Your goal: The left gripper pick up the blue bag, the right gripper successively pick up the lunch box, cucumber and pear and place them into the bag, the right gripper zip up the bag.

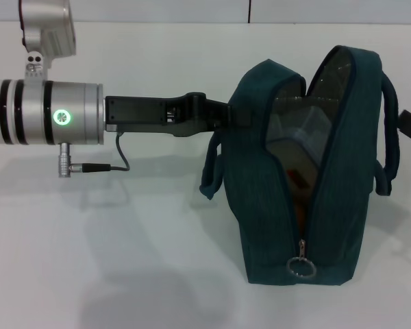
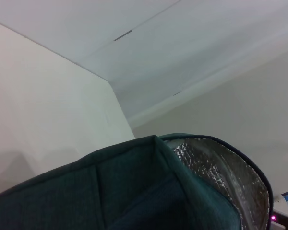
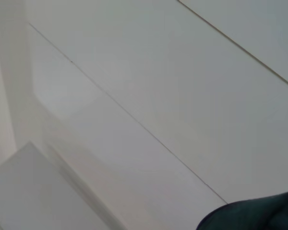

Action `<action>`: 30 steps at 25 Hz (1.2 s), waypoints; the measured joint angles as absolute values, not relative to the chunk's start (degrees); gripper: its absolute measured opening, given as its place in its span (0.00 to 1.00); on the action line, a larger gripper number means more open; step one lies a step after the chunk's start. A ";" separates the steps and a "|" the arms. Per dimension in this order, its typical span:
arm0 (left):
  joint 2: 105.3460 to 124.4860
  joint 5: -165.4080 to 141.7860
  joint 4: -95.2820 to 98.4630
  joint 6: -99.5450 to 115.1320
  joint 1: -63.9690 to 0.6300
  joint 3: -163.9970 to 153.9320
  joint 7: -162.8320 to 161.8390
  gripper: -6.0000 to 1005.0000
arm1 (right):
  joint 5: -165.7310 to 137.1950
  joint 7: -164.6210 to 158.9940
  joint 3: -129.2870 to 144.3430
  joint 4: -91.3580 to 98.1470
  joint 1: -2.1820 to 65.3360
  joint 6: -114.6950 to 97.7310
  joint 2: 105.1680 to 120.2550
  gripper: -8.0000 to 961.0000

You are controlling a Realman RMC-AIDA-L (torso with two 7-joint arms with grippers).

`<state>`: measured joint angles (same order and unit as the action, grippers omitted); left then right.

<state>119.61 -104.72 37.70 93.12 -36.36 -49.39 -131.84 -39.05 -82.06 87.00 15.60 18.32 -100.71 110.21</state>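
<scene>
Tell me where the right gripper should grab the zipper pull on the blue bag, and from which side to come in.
Grip the metal ring hanging at the low end of the zipper on the blue bag. It dangles free of the fabric near the table, facing the head camera, so probably come in from that near side, low down. The left gripper steadies the bag's top edge.

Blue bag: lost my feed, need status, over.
Left gripper at the blue bag, gripping its rim. Zip open, puller low. Right gripper barely visible right of bag.
</scene>
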 joint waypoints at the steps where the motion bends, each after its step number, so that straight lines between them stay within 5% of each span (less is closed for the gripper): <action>1: 119.63 -104.72 37.70 93.12 -36.34 -49.40 -131.83 0.06 | -39.04 -81.04 86.85 15.61 17.85 -101.64 110.21 0.41; 11: 119.63 -104.79 37.70 92.65 -36.27 -49.53 -131.88 0.06 | -46.44 -59.85 86.92 15.56 15.48 -110.35 111.65 0.84; 19: 119.61 -104.63 37.56 92.82 -35.82 -50.15 -131.84 0.06 | -58.43 -43.26 86.96 15.12 13.61 -109.03 114.66 0.91; 30: 119.70 -104.57 37.53 92.92 -35.70 -50.79 -131.80 0.06 | -63.73 -37.70 86.67 9.02 12.75 -103.80 114.64 0.91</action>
<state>119.70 -104.57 37.53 92.92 -35.70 -50.79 -131.80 -63.73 -37.71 86.67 9.02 12.75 -103.80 114.64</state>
